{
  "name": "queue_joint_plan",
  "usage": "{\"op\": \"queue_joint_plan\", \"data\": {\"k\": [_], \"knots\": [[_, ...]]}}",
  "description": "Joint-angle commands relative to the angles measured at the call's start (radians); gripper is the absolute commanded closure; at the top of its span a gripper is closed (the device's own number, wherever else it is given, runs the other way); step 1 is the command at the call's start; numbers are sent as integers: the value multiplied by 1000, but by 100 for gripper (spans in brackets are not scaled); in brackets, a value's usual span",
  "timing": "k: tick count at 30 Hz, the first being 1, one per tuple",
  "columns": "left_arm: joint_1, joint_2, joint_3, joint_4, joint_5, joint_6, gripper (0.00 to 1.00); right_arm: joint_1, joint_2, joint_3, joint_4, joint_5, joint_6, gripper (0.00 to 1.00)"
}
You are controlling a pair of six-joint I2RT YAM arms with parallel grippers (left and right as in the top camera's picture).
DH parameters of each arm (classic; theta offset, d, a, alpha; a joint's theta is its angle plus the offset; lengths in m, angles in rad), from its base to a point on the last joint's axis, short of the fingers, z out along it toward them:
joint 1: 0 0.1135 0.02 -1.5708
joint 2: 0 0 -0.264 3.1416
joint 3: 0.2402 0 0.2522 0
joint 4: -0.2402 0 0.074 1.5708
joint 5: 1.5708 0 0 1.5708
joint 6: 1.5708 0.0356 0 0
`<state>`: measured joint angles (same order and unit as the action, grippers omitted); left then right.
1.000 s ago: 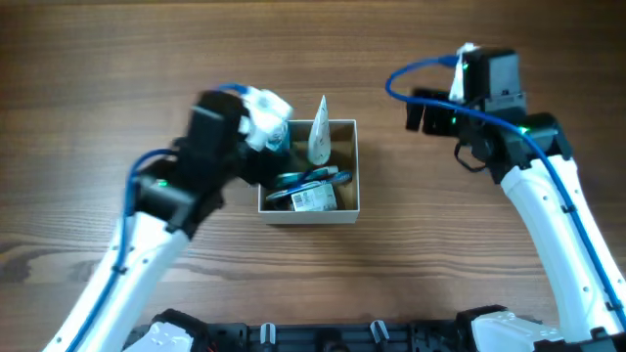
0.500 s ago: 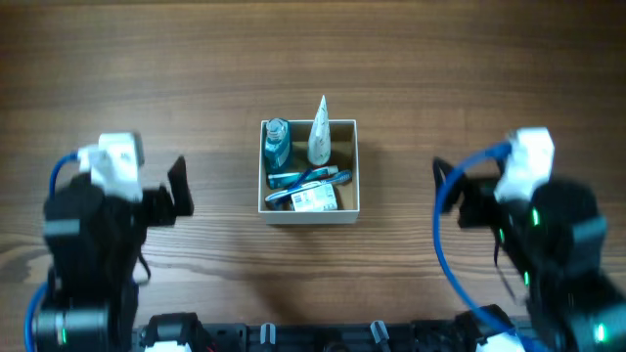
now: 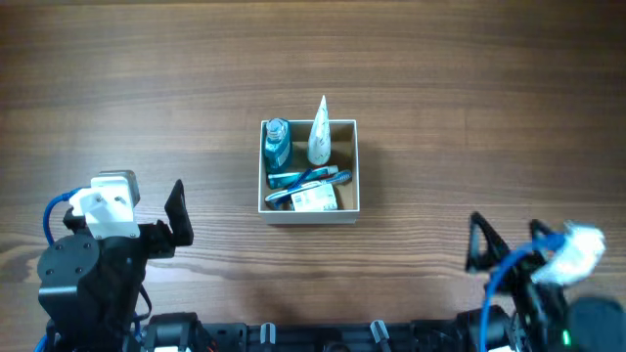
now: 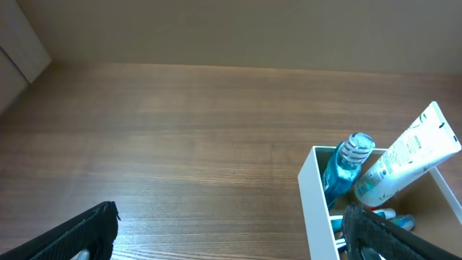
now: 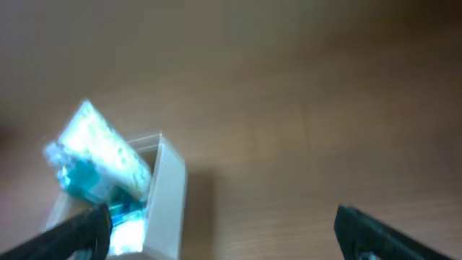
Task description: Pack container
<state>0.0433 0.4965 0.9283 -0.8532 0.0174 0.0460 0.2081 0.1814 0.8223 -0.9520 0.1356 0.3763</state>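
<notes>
From overhead, your container (image 3: 309,216) sits at the middle of the wooden tabletop (image 3: 469,88), square to the near edge. Inside it, a blue bottle (image 3: 277,143) stands in the far-left corner. A white tube (image 3: 319,132) leans beside the bottle, its crimped end poking out past the far wall. Blue toothbrushes (image 3: 307,178) lie across the middle, and a small printed pack (image 3: 315,200) lies against the near wall. Your left hand (image 3: 174,217) hangs at the near-left, well apart from the container. Your right hand (image 3: 507,240) hangs at the near-right, also well apart. Only bare wood lies between each hand and the box.

In the left wrist view, the two dark fingers sit at the bottom corners of the picture, spread wide with nothing between them (released, then). The container's left wall, the bottle and the tube show at the right.

The right wrist view is blurred. You can make out the fingers spread wide and empty here too. The container's corner shows at the lower left, with the tube tilted over it.
</notes>
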Motion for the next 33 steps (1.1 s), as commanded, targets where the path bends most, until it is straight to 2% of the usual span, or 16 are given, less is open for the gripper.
{"op": "queue_joint_plan", "data": {"k": [1, 3, 5, 7, 8, 11, 25, 27, 29, 31, 33], "knots": [[6, -4, -8, 2, 23, -10, 0, -59, -157, -198, 184, 20, -115, 0], [6, -4, -8, 2, 23, -10, 0, -95, -177, -416, 537, -45, -304, 0], [6, -4, -8, 2, 23, -10, 0, -98, -177, -600, 850, -49, -415, 0], [6, -4, -8, 2, 23, -10, 0, -98, -177, -772, 1092, -47, -511, 0], [6, -4, -8, 2, 23, -10, 0, -98, -178, -817, 1110, -48, -537, 0], [6, -4, -8, 2, 23, -10, 0, -107, -175, -817, 964, -90, -531, 0], [6, -4, -8, 2, 23, -10, 0, -107, -158, -817, 964, -89, -532, 0], [6, -4, -8, -72, 2, 2, 0, -107, -158, -817, 964, -89, -532, 0], [5, -34, -40, -101, 117, -11, 0, -107, -158, -817, 964, -89, -532, 0], [4, -116, -150, -18, 179, -16, 0, -107, -158, -817, 964, -89, -532, 0], [3, -247, -361, 231, 143, -29, 0, -107, -158, -817, 964, -89, -532, 0]]}}
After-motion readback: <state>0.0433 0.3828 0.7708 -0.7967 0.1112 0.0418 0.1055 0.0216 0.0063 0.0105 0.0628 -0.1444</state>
